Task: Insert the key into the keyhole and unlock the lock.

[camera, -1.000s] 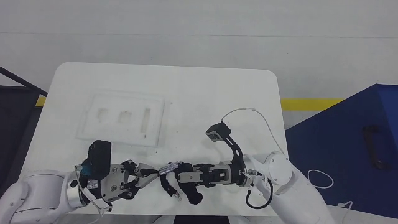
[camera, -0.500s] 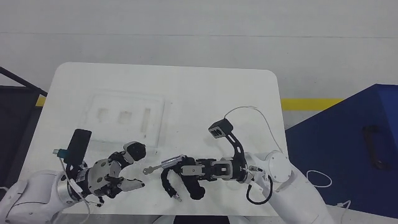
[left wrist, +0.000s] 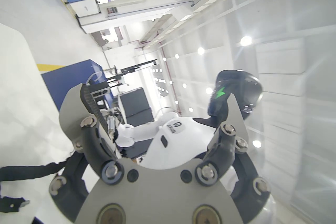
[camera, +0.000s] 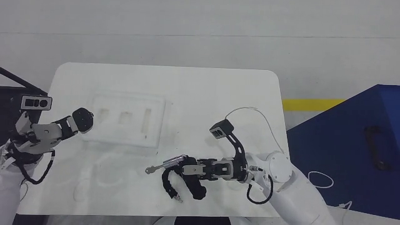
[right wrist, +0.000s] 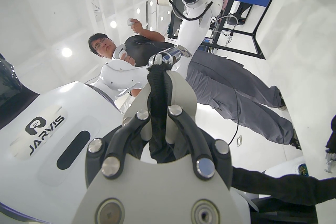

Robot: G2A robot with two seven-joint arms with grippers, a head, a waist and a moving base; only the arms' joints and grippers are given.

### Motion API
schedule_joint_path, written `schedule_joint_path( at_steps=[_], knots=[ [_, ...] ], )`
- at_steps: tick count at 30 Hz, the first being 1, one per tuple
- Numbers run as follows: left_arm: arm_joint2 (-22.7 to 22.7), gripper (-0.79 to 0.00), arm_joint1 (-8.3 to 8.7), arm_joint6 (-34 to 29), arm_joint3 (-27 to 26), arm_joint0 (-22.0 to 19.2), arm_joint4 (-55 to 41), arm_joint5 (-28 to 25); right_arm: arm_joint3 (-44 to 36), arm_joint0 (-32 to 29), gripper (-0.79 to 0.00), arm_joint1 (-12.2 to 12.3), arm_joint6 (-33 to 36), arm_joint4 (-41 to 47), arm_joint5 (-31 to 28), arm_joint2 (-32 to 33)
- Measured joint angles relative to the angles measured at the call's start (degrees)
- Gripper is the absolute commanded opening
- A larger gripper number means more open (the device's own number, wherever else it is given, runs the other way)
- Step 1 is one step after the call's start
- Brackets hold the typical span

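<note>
Lock, top view: a chrome bar held roughly level above the near edge of the table. The black sleeve at one end is clamped in the right gripper, and the free end points toward the robot's left side. A black cable hangs in a loop under the gripper and looks like part of the lock. The left gripper is well apart from the lock, at the table's left edge and near a clear tray.

Left wrist view: the left gripper's fingers are spread wide with nothing between them. The lock shows small, far beyond the fingers.

Right wrist view: the right gripper is pinched narrow, with its pads pressed onto the black sleeve just below the barrel. The chrome end projects just past the fingertips. The keyhole face is not legible here, but the top view shows that a key is seated.

Handling notes (judgement):
- **Barrel:** it is metal and rigid, so crushing is not a concern.
- **Surface:** the polished round barrel is probably slippery and may roll in the pads once turning force is applied.
- **Hold on the lock:** a firm hold across the barrel, with the keyhole end left exposed, seems best.
- **Cable:** it is limp, and its hanging weight likely drags the barrel off axis.
- **Key:** it is presumably small, thin and light. Take it by the flat head, with the blade in line with the barrel. Expect little tolerance for tilt.
</note>
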Motion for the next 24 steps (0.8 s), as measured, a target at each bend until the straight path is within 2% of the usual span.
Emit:
schedule_joint_path(
  at_steps=[5,10,12,16,17,20,24],
  knots=[
    [0.01,0.000,-0.01,-0.06,0.07,-0.01,1.66,-0.39,1.21,0.37,-0.785,0.13,0.08,-1.99,1.47,0.29],
    [0.01,0.000,-0.01,-0.05,0.07,-0.02,1.59,-0.38,5.66,2.52,-0.785,0.11,-3.46,-11.71,9.54,-1.45],
    [0.01,0.000,-0.01,-0.06,0.07,-0.02,1.59,-0.38,8.04,3.71,-0.785,-0.20,-4.24,-13.31,13.32,-2.82],
    [0.01,0.000,-0.01,-0.06,0.07,-0.02,1.59,-0.38,12.23,5.78,-0.785,-0.78,-5.53,-14.85,17.08,-4.67],
    [0.01,0.000,-0.01,-0.06,0.07,-0.02,1.59,-0.38,12.97,6.03,-0.760,-0.92,-5.57,-14.48,17.65,-5.00],
    [0.01,0.000,-0.01,-0.06,0.07,-0.02,1.59,-0.38,15.41,7.08,0.000,-1.28,-5.01,-13.60,19.53,-5.87],
    [0.01,0.000,-0.01,-0.06,0.07,-0.02,1.59,-0.38,17.44,8.59,0.000,-1.46,-6.35,-16.71,21.45,-6.55]
  ],
)
